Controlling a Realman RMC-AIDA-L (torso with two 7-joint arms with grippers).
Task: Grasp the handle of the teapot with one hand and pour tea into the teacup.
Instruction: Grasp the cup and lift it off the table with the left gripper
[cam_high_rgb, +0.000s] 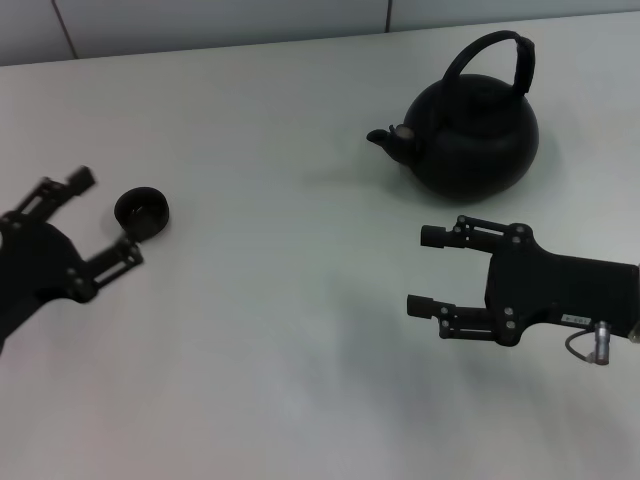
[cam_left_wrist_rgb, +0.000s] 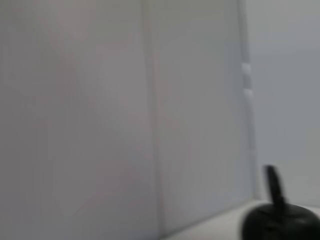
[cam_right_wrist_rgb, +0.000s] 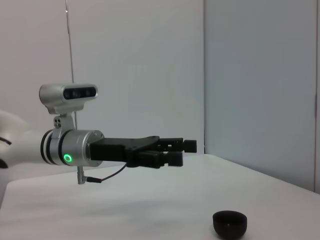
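Observation:
The matte-black teapot (cam_high_rgb: 470, 140) stands at the back right of the table, spout to the left, its arched handle (cam_high_rgb: 500, 52) upright. My right gripper (cam_high_rgb: 422, 270) is open and empty, in front of the teapot and apart from it, fingers pointing left. The small dark teacup (cam_high_rgb: 142, 210) sits at the left. My left gripper (cam_high_rgb: 105, 218) is open, its fingers in the air, higher than the cup and to its left, not touching it. The left wrist view shows part of the teapot (cam_left_wrist_rgb: 280, 222) and handle (cam_left_wrist_rgb: 272, 185). The right wrist view shows the teacup (cam_right_wrist_rgb: 230, 223) and the left gripper (cam_right_wrist_rgb: 182, 151).
The white table (cam_high_rgb: 280, 330) runs to a pale wall (cam_high_rgb: 200, 20) at the back. No tea shows anywhere. Nothing else stands on the table between the cup and the teapot.

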